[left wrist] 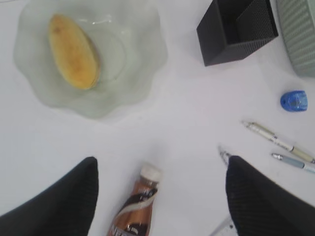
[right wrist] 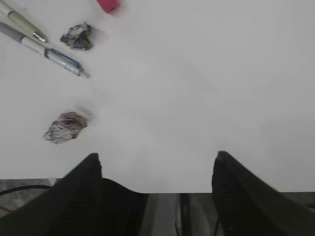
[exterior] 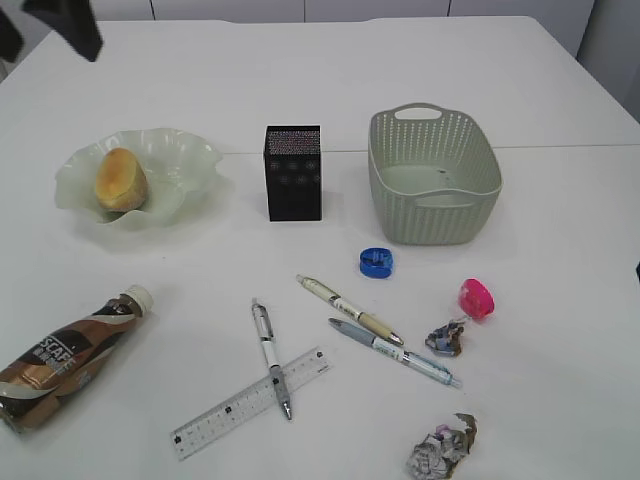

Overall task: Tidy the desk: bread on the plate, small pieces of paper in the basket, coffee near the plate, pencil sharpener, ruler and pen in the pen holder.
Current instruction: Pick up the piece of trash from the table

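The bread (exterior: 120, 178) lies in the wavy green plate (exterior: 190, 160). Right of it stand the black pen holder (exterior: 293, 172) and the basket (exterior: 432, 175). The coffee (exterior: 70, 355) lies on its side at the front left. A ruler (exterior: 250, 402), crossed by one pen (exterior: 270, 355), two more pens (exterior: 350, 308), a blue (exterior: 376, 262) and a pink pencil sharpener (exterior: 476, 298), and two paper pieces (exterior: 447, 338) (exterior: 443, 448) are scattered in front. My left gripper (left wrist: 161, 164) hangs open high above the coffee (left wrist: 135, 209). My right gripper (right wrist: 157, 158) is open over bare desk.
The right gripper hovers at the desk's front edge (right wrist: 197, 192), with a crumpled paper piece (right wrist: 65, 127) to its left. A dark part of the left arm (exterior: 65, 25) shows at the top left of the exterior view.
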